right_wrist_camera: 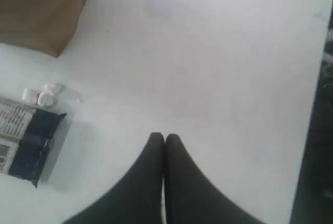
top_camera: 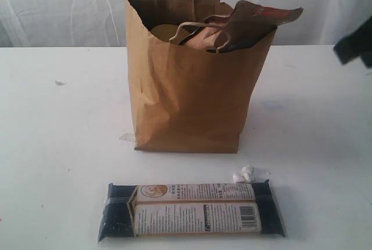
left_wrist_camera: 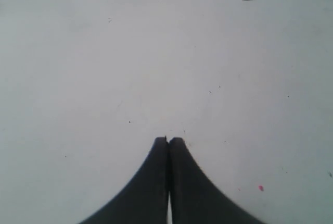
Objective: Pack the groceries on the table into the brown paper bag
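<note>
Task status: packing is judged nearly complete. The tall, creased brown kraft paper bag (top_camera: 186,99) stands upright at the centre of the flat white desk (top_camera: 58,145), with its mouth open. Contents visible at the mouth: a dark brown pouch with a red-orange label strip (top_camera: 256,23), which leans out over the rim on the right side, and a yellow rounded item (top_camera: 165,32) set lower inside; what that item is cannot be told. The twisted paper-cord handles (top_camera: 203,29) on the near side are folded down across the opening. Anything deeper in the bag is hidden by its walls. One grocery is left on the desk: the long dark-blue packet with a pale printed label and barcode (top_camera: 192,210), lying flat in front of the bag, parallel to its base and apart from it. Small white crumpled pieces (top_camera: 244,173) lie just beside the right end of the packet; their nature is unclear. The left tool (left_wrist_camera: 168,139) has its jaws pressed together, holds nothing, and hangs over bare desk. The right tool (right_wrist_camera: 164,136) is likewise closed and empty, positioned to the right of the packet, not touching it.
</note>
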Controlling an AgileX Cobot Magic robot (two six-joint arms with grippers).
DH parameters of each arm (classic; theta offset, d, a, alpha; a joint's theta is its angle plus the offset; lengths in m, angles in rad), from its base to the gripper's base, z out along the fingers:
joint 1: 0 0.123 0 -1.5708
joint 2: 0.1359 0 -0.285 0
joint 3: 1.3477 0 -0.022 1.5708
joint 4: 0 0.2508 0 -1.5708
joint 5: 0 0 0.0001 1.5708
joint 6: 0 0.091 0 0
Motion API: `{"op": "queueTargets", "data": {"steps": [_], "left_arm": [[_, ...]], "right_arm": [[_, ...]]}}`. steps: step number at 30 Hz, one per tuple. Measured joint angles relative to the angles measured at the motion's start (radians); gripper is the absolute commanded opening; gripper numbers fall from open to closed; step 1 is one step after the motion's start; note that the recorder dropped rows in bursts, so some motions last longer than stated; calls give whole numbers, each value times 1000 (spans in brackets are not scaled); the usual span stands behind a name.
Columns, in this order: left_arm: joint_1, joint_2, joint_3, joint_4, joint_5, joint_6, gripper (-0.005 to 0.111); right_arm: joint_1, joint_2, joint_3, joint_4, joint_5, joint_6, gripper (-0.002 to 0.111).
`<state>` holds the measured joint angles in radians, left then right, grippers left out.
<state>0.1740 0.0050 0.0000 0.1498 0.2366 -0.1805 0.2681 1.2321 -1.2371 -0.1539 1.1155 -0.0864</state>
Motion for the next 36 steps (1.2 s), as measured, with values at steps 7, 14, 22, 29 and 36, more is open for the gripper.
{"op": "queueTargets", "data": {"steps": [7,14,22,29,36], "left_arm": [[0,0,0,0,0,0,0],[0,0,0,0,0,0,0],[0,0,0,0,0,0,0],[0,0,0,0,0,0,0],[0,0,0,0,0,0,0]], "right_arm": [[0,6,372,79,-391,62,0],[4,53,633,178,-773,-31,10],[70,128,656,223,-877,-107,46],[149,201,641,318,-875,-107,49],[175,294,586,346,-901,-129,49]]}}
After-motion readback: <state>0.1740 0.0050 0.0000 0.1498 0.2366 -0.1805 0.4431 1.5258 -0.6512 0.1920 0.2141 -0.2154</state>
